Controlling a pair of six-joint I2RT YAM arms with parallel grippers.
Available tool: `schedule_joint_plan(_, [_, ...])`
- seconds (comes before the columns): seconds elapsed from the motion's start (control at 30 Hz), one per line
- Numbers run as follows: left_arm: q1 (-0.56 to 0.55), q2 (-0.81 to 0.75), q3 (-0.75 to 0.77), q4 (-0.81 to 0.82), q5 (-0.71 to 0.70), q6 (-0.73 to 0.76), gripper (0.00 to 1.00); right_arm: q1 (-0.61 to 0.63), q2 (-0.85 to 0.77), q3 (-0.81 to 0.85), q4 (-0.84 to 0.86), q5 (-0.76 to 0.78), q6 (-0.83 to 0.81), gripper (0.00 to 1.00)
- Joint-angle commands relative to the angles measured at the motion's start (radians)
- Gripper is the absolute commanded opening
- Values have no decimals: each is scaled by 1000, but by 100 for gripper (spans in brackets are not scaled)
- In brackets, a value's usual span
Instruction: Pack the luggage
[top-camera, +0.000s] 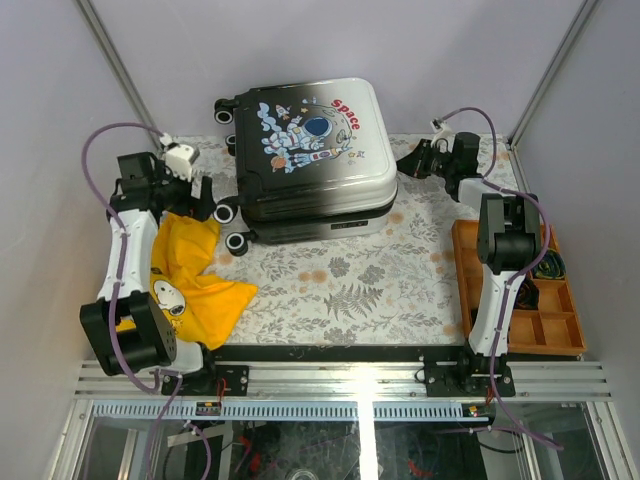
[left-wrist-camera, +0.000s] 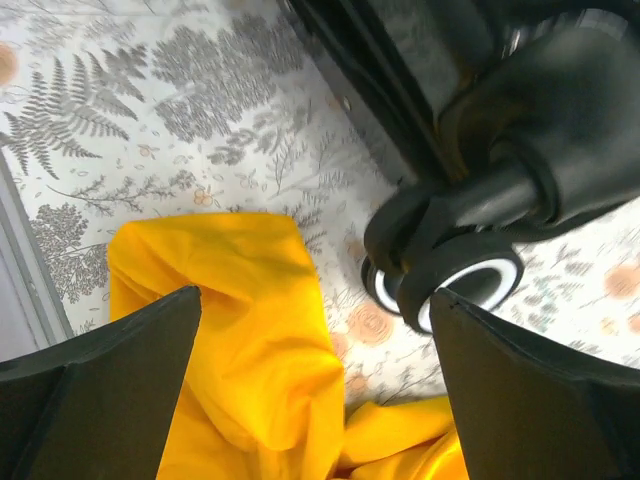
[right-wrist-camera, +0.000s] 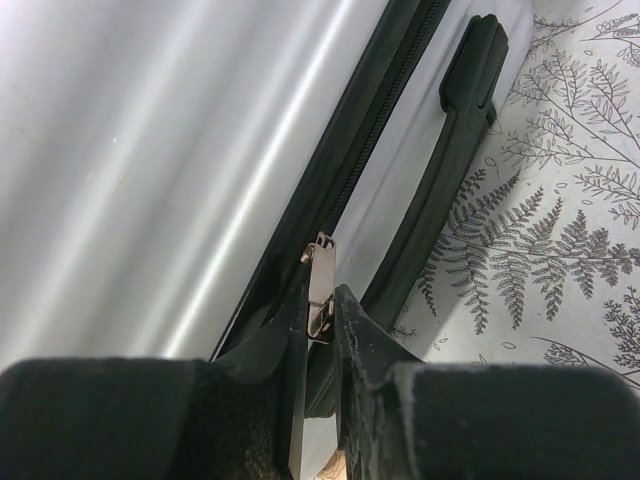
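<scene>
The luggage (top-camera: 310, 160), a black-to-white hard-shell suitcase with an astronaut print, lies flat and closed at the back of the table. My right gripper (top-camera: 412, 160) is at its right side, shut on the metal zipper pull (right-wrist-camera: 321, 290) of the black zipper track (right-wrist-camera: 370, 130); the side handle (right-wrist-camera: 455, 150) runs beside it. My left gripper (top-camera: 198, 195) is open, hovering over a crumpled yellow shirt (left-wrist-camera: 250, 350) next to a suitcase wheel (left-wrist-camera: 455, 285). The shirt (top-camera: 190, 275) lies at the left front of the suitcase.
An orange compartment tray (top-camera: 520, 290) with small items stands at the table's right edge beside the right arm. The tablecloth (top-camera: 350, 280) has a fern print. Grey walls close in the back and sides.
</scene>
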Motion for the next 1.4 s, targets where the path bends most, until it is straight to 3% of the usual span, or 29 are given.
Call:
schedule_joint_plan(0.0, [19, -45, 81, 120, 71, -329, 99, 35, -12, 13, 74, 25, -18, 0])
schedule_joint_plan(0.2, [12, 224, 276, 328, 112, -753, 100, 74, -55, -42, 69, 19, -87, 0])
schedule_joint_plan(0.27, [-22, 285, 307, 387, 92, -766, 100, 83, -63, -64, 76, 21, -93, 0])
schedule_joint_plan(0.43, [-82, 427, 416, 338, 84, -766, 100, 108, -110, -136, 75, 18, -120, 0])
schedule_joint_plan(0.7, [-137, 587, 495, 252, 282, -717, 96, 175, -215, -295, 83, -5, -125, 0])
schedule_joint_plan(0.97, [-233, 520, 393, 140, 414, -463, 90, 252, -383, -508, 138, -11, -118, 0])
schedule_joint_plan(1.07, [-248, 530, 402, 86, 440, -407, 83, 295, -473, -626, 120, -10, -142, 0])
schedule_joint_plan(1.23, [-290, 556, 400, 76, 425, -337, 81, 360, -635, -785, 92, 5, -176, 0])
schedule_joint_plan(1.37, [-346, 642, 525, 9, 387, -241, 82, 406, -715, -856, 94, 32, -204, 0])
